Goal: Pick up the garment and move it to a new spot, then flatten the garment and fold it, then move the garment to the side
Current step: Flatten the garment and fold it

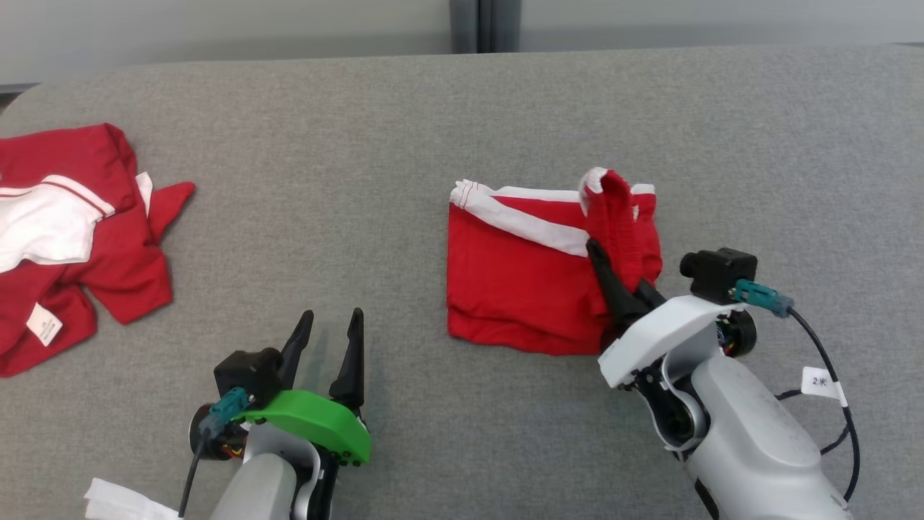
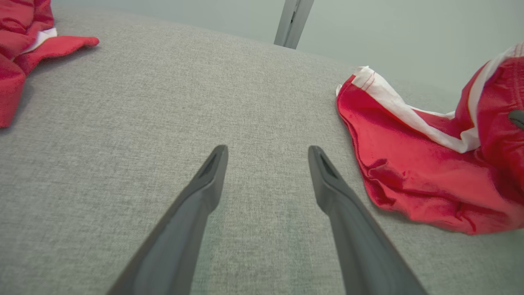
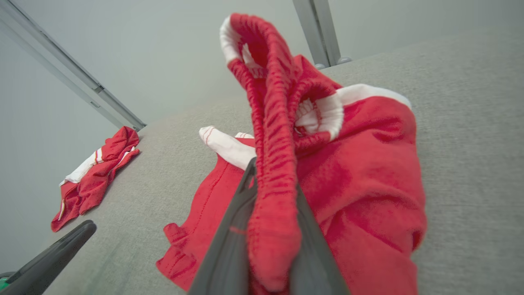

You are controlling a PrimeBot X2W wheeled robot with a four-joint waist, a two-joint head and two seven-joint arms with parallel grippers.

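The garment (image 1: 520, 282) is a pair of red shorts with white trim, lying folded on the grey table (image 1: 433, 130) right of the middle. My right gripper (image 1: 613, 271) is shut on its elastic waistband, which stands up in a loop (image 3: 266, 102) between the fingers (image 3: 229, 237). The right part of the shorts bunches up around that grip. My left gripper (image 1: 332, 318) hovers open over bare table to the left of the shorts (image 2: 430, 172), with nothing between its fingers (image 2: 204, 184).
A second red and white garment (image 1: 79, 238) lies crumpled at the table's left edge. A white scrap (image 1: 119, 502) shows beside my left arm at the bottom. A grey post (image 1: 484, 25) stands behind the far edge. Bare grey table lies between the two garments.
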